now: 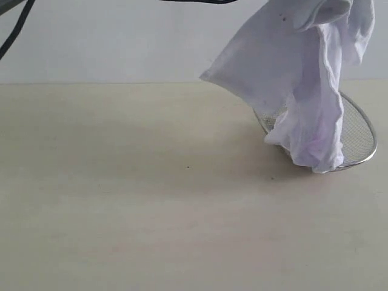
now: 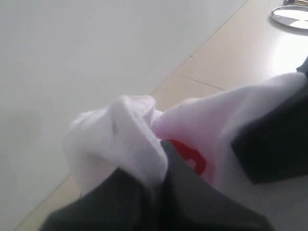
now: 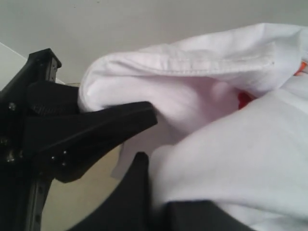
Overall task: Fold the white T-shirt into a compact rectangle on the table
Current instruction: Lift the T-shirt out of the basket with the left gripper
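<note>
Hanging from above the upper right edge of the exterior view, the white T-shirt (image 1: pixel 303 79) is held up over the table (image 1: pixel 151 212) as a crumpled, twisted bundle. One loose flap sticks out to the left, and the lowest folds come down in front of a silver wire-mesh basket (image 1: pixel 359 130), which lies on the right part of the table. The lowest tip of the cloth reaches the level of the basket's near rim; whether it touches the rim or the tabletop, I cannot tell. Both grippers are outside this view, above the frame.

In the left wrist view the left gripper (image 2: pixel 199 149) has its dark fingers (image 2: pixel 269 144) pressed together on a bunch of the shirt. White folds swell up around them, and a piece of the red lettering (image 2: pixel 192 160) shows just beside the fingers.

In the right wrist view the right gripper (image 3: pixel 147 137) is also closed, its black fingers (image 3: pixel 96 127) pinching the shirt near a stitched hem (image 3: pixel 202 62). The cloth shows behind and above the upper finger and covers part of the lower one. A small spot of red (image 3: pixel 245 98) and a bit of orange (image 3: pixel 303 67) appear among the folds, the orange right at the picture's edge
</note>
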Robot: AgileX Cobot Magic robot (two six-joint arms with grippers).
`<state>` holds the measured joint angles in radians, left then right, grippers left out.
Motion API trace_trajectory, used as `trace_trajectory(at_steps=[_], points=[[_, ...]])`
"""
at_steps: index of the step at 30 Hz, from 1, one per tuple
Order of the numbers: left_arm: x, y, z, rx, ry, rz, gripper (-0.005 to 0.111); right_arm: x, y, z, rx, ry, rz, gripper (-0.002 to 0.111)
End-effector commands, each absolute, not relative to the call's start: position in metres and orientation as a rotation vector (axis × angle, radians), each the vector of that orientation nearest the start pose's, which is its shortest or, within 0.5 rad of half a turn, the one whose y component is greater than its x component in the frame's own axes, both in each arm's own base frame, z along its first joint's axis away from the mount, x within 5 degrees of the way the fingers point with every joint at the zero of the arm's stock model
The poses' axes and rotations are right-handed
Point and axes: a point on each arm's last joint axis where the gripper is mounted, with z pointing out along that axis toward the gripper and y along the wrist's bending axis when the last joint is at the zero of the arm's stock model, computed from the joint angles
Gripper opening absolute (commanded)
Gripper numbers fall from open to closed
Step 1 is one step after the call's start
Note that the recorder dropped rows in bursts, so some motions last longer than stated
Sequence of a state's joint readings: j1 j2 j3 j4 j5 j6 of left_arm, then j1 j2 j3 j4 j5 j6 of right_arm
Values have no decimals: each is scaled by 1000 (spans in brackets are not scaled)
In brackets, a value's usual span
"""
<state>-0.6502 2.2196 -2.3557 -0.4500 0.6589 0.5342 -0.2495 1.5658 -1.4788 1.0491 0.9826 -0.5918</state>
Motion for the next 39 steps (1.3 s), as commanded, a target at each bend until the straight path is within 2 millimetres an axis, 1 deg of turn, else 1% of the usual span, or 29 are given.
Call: trace_trajectory(at_steps=[1,3,4,8,12,14,18,22,24,28,33,36,39], points=[[388,-329,393,936,1731,-593,4,338,-12,398,-25,2080,863,0],[383,-326,401,942,1729,-597,4,336,-10,400,-35,2081,872,0],[382,-325,402,947,1733,-598,4,335,-8,401,-42,2080,875,0],[380,-323,397,966,1807,-582,4,324,5,412,-100,2067,892,0],[369,-314,417,962,1790,-581,4,321,20,412,-159,2080,924,0],[366,-309,421,958,1804,-546,4,321,26,413,-165,2078,933,0],[358,-302,417,957,1836,-541,4,316,42,416,-220,2077,959,0],[350,-294,421,937,1830,-532,4,311,52,418,-250,2083,970,0],[345,-289,424,931,1825,-528,4,309,52,420,-248,2090,959,0],[335,-279,423,926,1827,-495,4,302,53,423,-261,2103,957,0],[317,-263,428,879,1788,-487,4,294,54,428,-286,2103,969,0],[308,-255,424,876,1803,-485,4,291,54,430,-278,2102,975,0],[302,-245,426,845,1809,-475,4,288,57,430,-295,2119,1009,0]])
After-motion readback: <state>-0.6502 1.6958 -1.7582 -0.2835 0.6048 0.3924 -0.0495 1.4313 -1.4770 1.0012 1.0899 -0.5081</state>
